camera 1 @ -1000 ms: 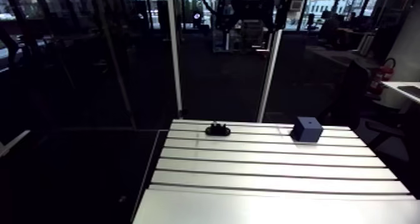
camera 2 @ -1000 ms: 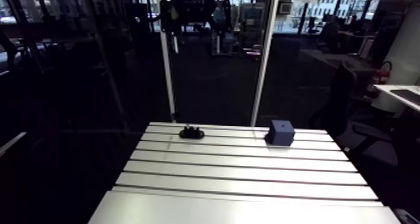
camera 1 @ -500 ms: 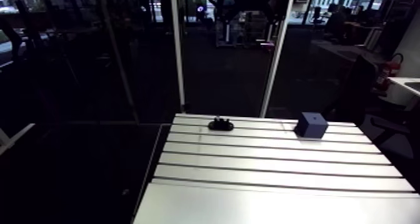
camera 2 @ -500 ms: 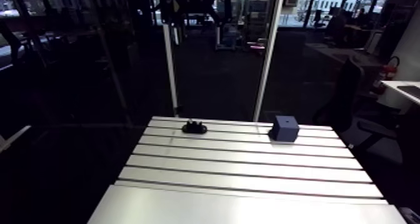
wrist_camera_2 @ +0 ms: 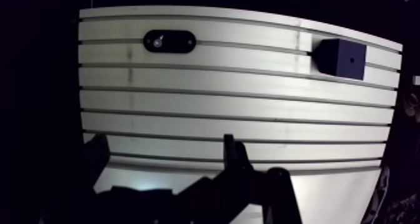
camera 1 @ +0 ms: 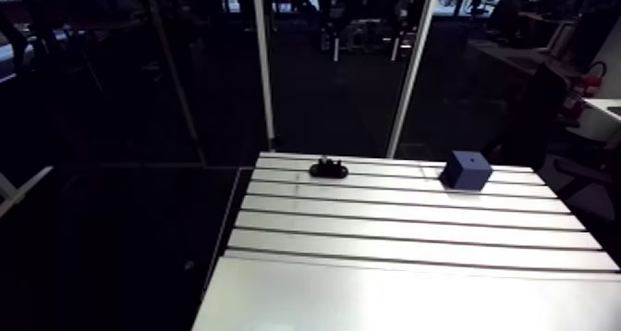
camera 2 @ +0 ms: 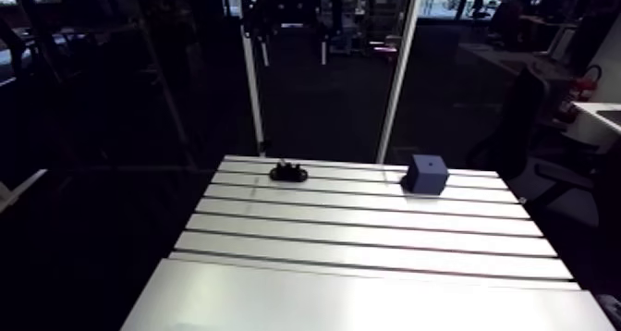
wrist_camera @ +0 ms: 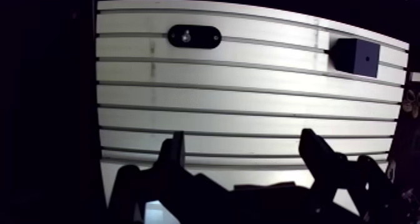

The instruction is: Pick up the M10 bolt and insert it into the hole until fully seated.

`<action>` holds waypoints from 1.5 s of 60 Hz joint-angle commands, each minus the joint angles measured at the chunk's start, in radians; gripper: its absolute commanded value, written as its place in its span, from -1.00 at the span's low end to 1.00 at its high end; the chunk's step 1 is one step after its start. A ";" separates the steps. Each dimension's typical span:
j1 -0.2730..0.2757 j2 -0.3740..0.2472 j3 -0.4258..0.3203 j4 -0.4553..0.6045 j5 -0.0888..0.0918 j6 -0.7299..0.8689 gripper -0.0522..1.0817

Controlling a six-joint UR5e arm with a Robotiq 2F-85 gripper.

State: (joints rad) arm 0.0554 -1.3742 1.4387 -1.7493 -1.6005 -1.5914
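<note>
The whole arm view has shifted, so the camera has moved. The table (camera 1: 407, 261) now fills more of the lower frame, with its far edge higher. The black holder (camera 1: 328, 169) and blue cube (camera 1: 466, 170) appear higher and slightly further right than earlier.

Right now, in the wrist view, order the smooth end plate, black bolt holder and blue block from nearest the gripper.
1. Smooth end plate: under the gripper.
2. Black bolt holder: far end, almost straight ahead.
3. Blue block: same far row, off to the side.
</note>
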 commanded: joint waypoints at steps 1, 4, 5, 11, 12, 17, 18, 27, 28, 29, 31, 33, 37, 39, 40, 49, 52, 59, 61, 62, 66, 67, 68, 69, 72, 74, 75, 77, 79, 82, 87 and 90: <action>0.006 0.053 0.055 -0.149 0.001 0.000 -0.90; 0.015 0.072 0.065 -0.177 0.001 0.006 -0.90; 0.022 0.080 0.067 -0.188 0.003 0.006 -0.90; 0.036 0.096 0.073 -0.228 0.007 0.011 -0.90; 0.036 0.096 0.073 -0.228 0.007 0.011 -0.90; 0.038 0.114 0.086 -0.276 0.010 0.015 -0.90; 0.039 0.122 0.091 -0.293 0.011 0.017 -0.90; 0.043 0.150 0.109 -0.351 0.003 0.039 -0.90; 0.043 0.156 0.114 -0.361 0.002 0.041 -0.90; 0.043 0.156 0.114 -0.361 0.002 0.041 -0.90; 0.043 0.163 0.118 -0.369 0.001 0.043 -0.90; 0.043 0.171 0.120 -0.376 0.004 0.048 -0.90; 0.046 0.191 0.124 -0.394 0.000 0.074 -0.90; 0.046 0.200 0.125 -0.397 0.002 0.081 -0.90; 0.046 0.200 0.125 -0.397 0.002 0.081 -0.90; 0.051 0.233 0.135 -0.409 0.006 0.098 -0.89; 0.055 0.247 0.139 -0.425 0.007 0.102 -0.89; 0.064 0.255 0.139 -0.440 0.011 0.108 -0.83; 0.067 0.257 0.139 -0.441 0.007 0.109 -0.79; 0.067 0.257 0.139 -0.441 0.007 0.109 -0.79; 0.069 0.261 0.139 -0.441 0.010 0.113 -0.76; 0.071 0.267 0.139 -0.441 0.011 0.116 -0.74; 0.071 0.267 0.139 -0.441 0.011 0.116 -0.74; 0.074 0.273 0.139 -0.442 0.011 0.118 -0.71; 0.076 0.276 0.139 -0.442 0.011 0.118 -0.67; 0.081 0.284 0.139 -0.442 0.011 0.120 -0.61; 0.081 0.284 0.139 -0.442 0.011 0.120 -0.61; 0.083 0.287 0.139 -0.442 0.009 0.121 -0.53; 0.083 0.287 0.139 -0.442 0.009 0.121 -0.53; 0.083 0.299 0.138 -0.443 0.009 0.121 -0.45; 0.083 0.303 0.137 -0.453 0.009 0.120 -0.36; 0.083 0.305 0.139 -0.460 0.011 0.120 -0.26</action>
State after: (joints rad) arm 0.1353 -1.0857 1.5771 -2.1940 -1.5909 -1.4722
